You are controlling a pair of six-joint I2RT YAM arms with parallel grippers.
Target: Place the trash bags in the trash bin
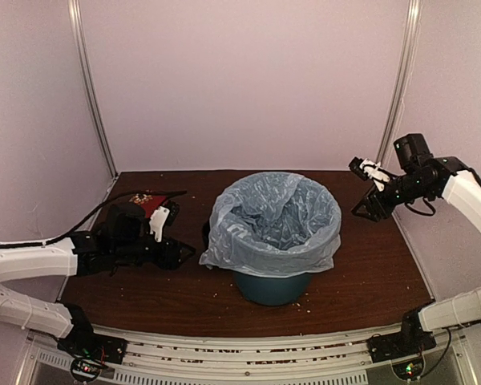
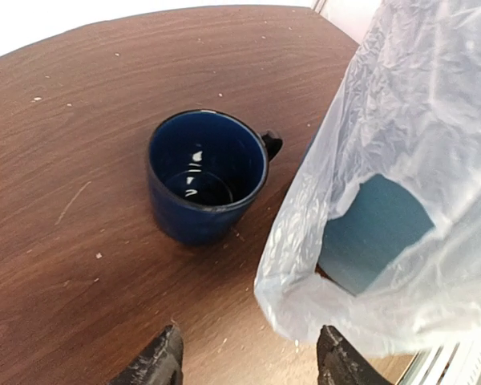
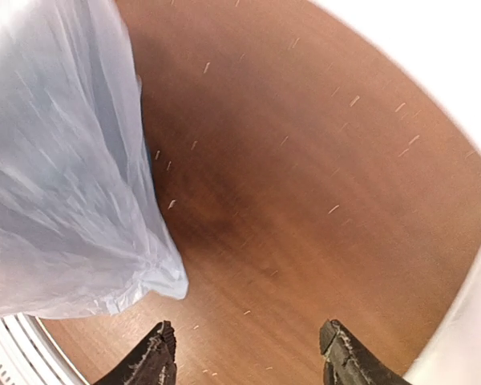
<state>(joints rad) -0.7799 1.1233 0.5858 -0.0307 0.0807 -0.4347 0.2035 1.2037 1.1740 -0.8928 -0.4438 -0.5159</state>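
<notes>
Top external view: the trash bin [image 1: 271, 287] stands upright at the middle of the table [image 1: 361, 273], somewhat nearer the near edge than the far one. The trash bag [image 1: 274, 220] sits in it as a liner. Its mouth is open, and its edge is folded out over the rim and hangs down the outside, so only the lowest band of teal wall shows.

A small red packet [image 1: 148, 200] lies near the far left corner, behind the left arm. It carries pale marks that are too small to read.

Left wrist view: the left gripper [image 2: 248, 365] has its fingers spread wide with nothing between them, only bare wood. It points toward the bin from the table's left side. Only the fingertips show, cut off by the bottom of the picture. Ahead of them stands a dark blue mug [image 2: 207, 178], upright, just beside the hanging plastic. Whether the two touch cannot be told. A cut-out in the bag shows a patch of the bin's wall.

Right wrist view: the right gripper [image 3: 248, 357] is likewise spread wide and holds nothing. Its tips are cropped at the bottom of the picture. It is over the table's right side, clear of the bag, whose draped edge fills the left of that picture, blurred.
</notes>
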